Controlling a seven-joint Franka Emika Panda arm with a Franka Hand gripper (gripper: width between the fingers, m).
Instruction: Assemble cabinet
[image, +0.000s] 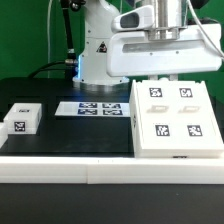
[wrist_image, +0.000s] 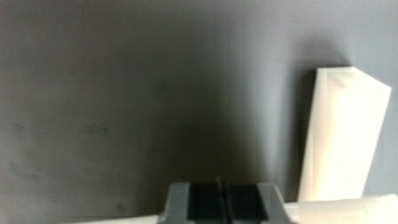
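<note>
The large white cabinet box (image: 175, 115) with several black-and-white tags is tilted up at the exterior view's right. It is right under my gripper (image: 160, 30), whose fingertips it hides. A small tagged block (image: 21, 118) sits at the exterior view's left. In the wrist view my gripper (wrist_image: 222, 203) has its jaws together with only a thin line between them and nothing visible in them. A flat white panel (wrist_image: 347, 130) lies beside it on the dark surface. A white edge (wrist_image: 107, 217) shows by the fingertips.
The marker board (image: 95, 108) lies on the black table between the block and the box. The white robot base (image: 95, 45) stands behind it. A long white rail (image: 100, 168) edges the table's front.
</note>
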